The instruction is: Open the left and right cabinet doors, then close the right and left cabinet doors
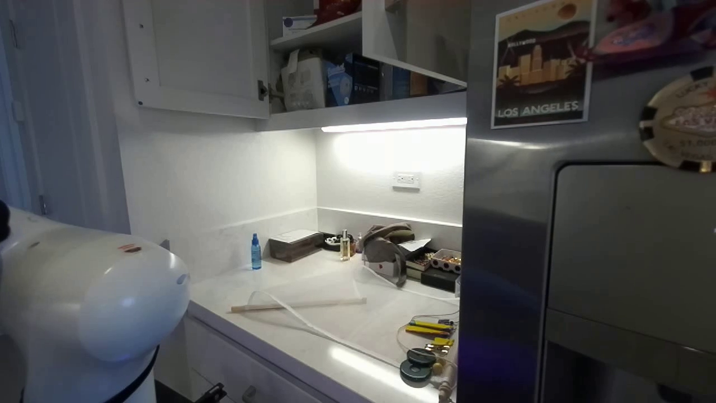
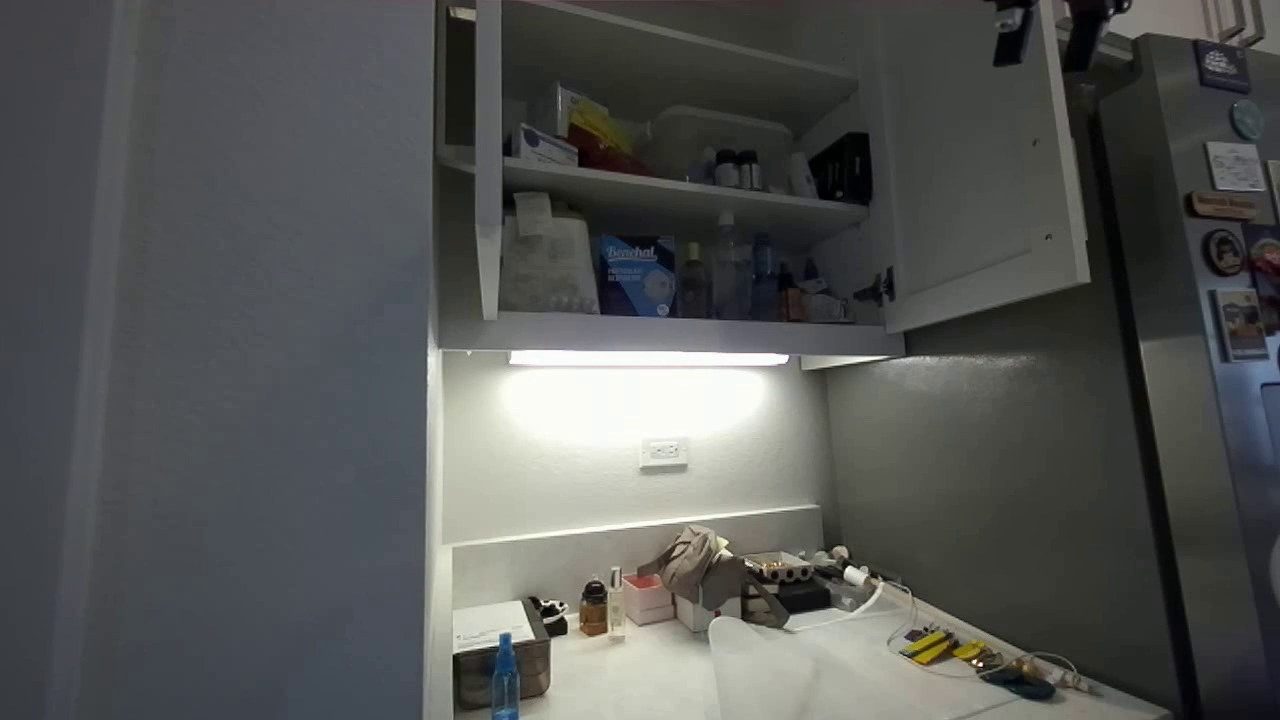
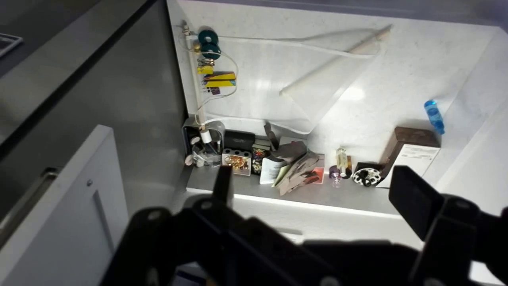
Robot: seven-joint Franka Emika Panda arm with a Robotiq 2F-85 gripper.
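The left door [image 1: 196, 56] and right door [image 2: 975, 180] of the cabinet [image 2: 680, 331] stand open

Both are white, with a flat, sunken centre inside a raised frame on the inner face; the left door juts from the cabinet's left side, the right door from its right. Right of the cabinet stands the fridge [image 1: 506, 224], dull grey steel. Below the cabinet, the surface [image 3: 420, 67] is white and smooth with a sheen, carrying a clear blue bottle [image 1: 255, 254], a squared dark box [image 1: 288, 250] with a white top, crumpled taupe cloth [image 2: 688, 565] and a slim rod [image 1: 335, 303] with a filmy sheet [image 2: 745, 665]. The end effector [image 3: 317, 188], black and angular, is released, its fingers [image 3: 416, 202] spread wide apart.

The top of each door is cut off in both exterior views. In an exterior view the left door is almost edge-on, its panel hidden. The arm [image 1: 112, 291], glossy and rounded, is cropped in an exterior view. Things on the shelves [image 2: 690, 193] overlap, and in the wrist view the end effector's blurred body blocks the lower middle. Whether it touches the right door I cannot tell.
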